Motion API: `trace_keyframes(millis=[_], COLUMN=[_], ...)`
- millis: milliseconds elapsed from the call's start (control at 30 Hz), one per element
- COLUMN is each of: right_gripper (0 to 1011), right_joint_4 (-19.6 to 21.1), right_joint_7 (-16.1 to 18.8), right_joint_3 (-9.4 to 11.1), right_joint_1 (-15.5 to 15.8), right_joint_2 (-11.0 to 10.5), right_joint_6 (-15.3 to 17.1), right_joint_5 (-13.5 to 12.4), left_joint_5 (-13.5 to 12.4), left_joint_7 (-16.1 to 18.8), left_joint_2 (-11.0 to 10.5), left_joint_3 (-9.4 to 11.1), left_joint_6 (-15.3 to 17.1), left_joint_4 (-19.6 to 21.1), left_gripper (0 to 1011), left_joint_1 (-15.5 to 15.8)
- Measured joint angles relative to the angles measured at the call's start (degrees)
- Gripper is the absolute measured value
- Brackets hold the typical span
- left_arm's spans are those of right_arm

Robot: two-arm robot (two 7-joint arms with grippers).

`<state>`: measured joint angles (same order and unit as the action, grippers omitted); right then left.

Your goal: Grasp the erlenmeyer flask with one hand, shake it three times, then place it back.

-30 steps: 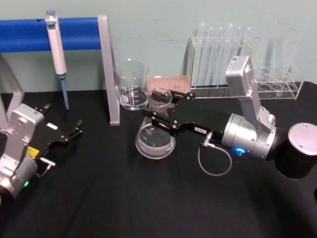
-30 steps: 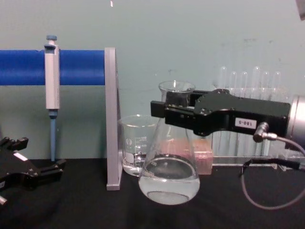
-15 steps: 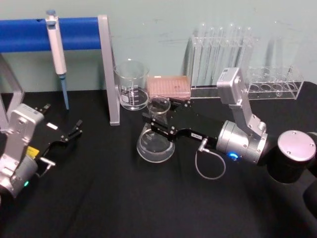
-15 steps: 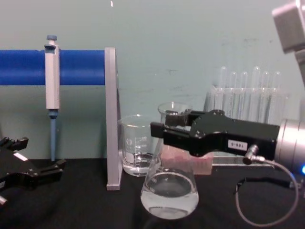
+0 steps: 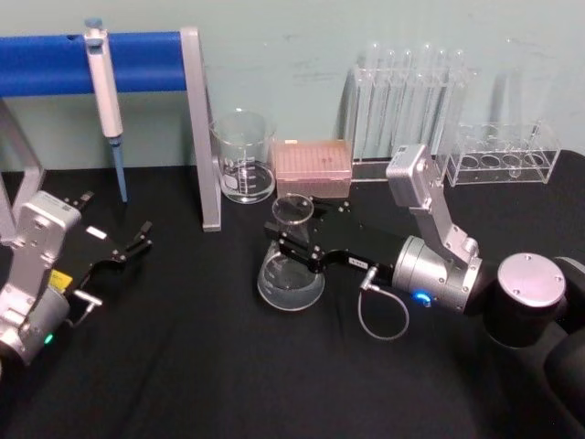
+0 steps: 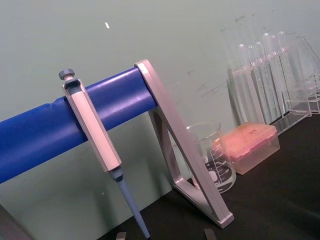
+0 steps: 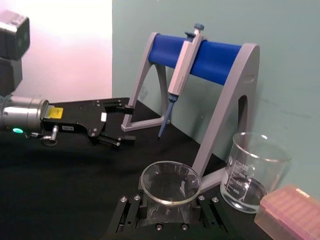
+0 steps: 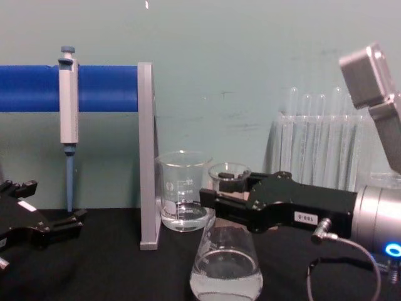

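The erlenmeyer flask (image 5: pixel 291 273) is mid-counter (image 5: pixel 183 366), its neck between the right end effector's (image 5: pixel 294 240) fingers. Behind it stand the beaker (image 5: pixel 243 157) and the tip box (image 5: pixel 313 163). The pipette stand (image 5: pixel 199 137) is just left of the beaker, the test tubes (image 5: pixel 411 91) at the back right, and the left end effector (image 5: pixel 133 245) far left.

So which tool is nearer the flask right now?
Right. The right tool grips the flask by its neck; the left tool sits open well off to its left.

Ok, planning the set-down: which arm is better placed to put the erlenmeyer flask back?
Right. The right gripper is shut on the erlenmeyer flask at its neck; the left gripper sits open, well away on the left.
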<state>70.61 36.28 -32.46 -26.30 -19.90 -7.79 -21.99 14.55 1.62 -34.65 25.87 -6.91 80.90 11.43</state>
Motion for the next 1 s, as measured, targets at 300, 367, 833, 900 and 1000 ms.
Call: trace_keyframes(millis=[300, 367, 833, 900, 1000], right_gripper=[453, 453, 453, 456, 456], right_joint_4=[-1.50, -1.75, -3.44, -3.55, -3.71], right_joint_7=[-0.16, -0.21, -0.63, -0.62, -0.62], right_joint_3=[0.09, 0.16, 0.68, 0.72, 0.78], right_joint_1=[-0.01, 0.04, -0.12, -0.15, -0.18], right_joint_2=[0.63, 0.78, 1.61, 1.67, 1.81], right_joint_6=[0.02, 0.11, 0.85, 0.87, 0.99], right_joint_5=[0.98, 1.20, 2.01, 2.01, 2.06], left_joint_5=[0.00, 0.00, 0.00, 0.00, 0.00], left_joint_7=[0.00, 0.00, 0.00, 0.00, 0.00], left_joint_2=[0.00, 0.00, 0.00, 0.00, 0.00], left_joint_3=[0.00, 0.00, 0.00, 0.00, 0.00], left_joint_6=[0.00, 0.00, 0.00, 0.00, 0.00], left_joint_4=[0.00, 0.00, 0.00, 0.00, 0.00], left_gripper=[1001, 1002, 1001, 1001, 1001], left_joint_1=[0.00, 0.00, 0.00, 0.00, 0.00])
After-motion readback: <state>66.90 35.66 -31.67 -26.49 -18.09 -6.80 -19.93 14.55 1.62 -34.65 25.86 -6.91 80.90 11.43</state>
